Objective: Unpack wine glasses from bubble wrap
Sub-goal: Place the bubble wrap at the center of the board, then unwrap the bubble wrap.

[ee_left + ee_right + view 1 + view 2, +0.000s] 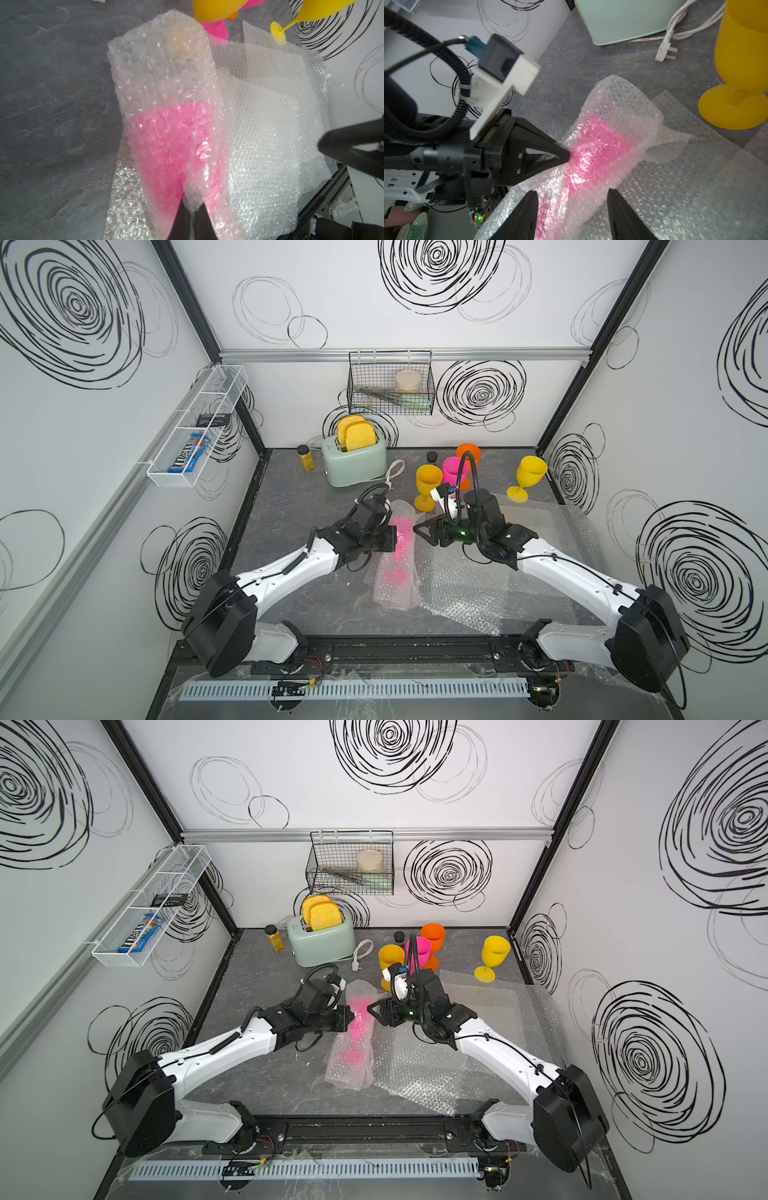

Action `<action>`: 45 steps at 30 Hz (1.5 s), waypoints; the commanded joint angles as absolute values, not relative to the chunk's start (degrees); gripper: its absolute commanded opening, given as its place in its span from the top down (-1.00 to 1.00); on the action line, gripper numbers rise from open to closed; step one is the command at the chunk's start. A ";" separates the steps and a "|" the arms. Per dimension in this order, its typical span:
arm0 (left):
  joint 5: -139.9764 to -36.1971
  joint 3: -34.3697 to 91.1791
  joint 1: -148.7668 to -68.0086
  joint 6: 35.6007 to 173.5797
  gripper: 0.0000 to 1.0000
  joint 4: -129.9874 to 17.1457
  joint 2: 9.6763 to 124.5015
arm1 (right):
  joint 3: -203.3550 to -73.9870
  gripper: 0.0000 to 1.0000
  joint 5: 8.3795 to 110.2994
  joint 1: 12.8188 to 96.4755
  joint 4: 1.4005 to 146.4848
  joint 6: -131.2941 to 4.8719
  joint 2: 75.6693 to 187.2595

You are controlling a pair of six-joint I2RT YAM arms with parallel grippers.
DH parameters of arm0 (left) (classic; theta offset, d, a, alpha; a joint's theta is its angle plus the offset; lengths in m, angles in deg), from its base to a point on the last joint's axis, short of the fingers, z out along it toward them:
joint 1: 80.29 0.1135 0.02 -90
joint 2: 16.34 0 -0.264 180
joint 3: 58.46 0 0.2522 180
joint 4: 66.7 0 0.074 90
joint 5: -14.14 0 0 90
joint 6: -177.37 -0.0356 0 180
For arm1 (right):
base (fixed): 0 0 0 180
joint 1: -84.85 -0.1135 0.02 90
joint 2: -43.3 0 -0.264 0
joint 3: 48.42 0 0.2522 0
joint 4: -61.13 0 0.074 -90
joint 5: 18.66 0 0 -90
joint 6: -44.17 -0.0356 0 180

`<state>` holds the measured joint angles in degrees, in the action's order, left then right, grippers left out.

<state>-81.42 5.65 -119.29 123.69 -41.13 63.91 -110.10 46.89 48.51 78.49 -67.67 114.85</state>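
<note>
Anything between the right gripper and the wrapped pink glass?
Only the bubble wrap around the pink glass. Nothing else lies between it and the open right gripper; the left gripper pinches the wrap opposite.

The right hand (573, 209) has its two dark fingers spread wide, and a bubble wrap tube (618, 108) with a pink goblet (593, 149) inside shows between them. The left hand (564, 154) pinches the tube's side, tips closed. Flat bubble sheets (695, 187) lie under the tube on the grey surface (571, 68). A yellow goblet (737, 79) stands upright nearby, a mint toaster (623, 20) and white plug (664, 52) farther off
</note>
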 commanded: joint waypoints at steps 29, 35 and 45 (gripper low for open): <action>-87.47 -3.83 -123.77 123.73 -0.48 -42.39 58.39 | -100.99 0.01 63.56 36.09 87.17 -74.98 119.83; -85.68 -0.60 -126.42 119.98 -0.48 -39.31 64.09 | -99.49 0.32 61.94 36.12 84.22 -75.31 120.38; -86.53 2.23 -128.36 120.33 -0.50 -39.51 65.80 | -98.80 0.53 62.73 36.21 84.83 -74.78 120.78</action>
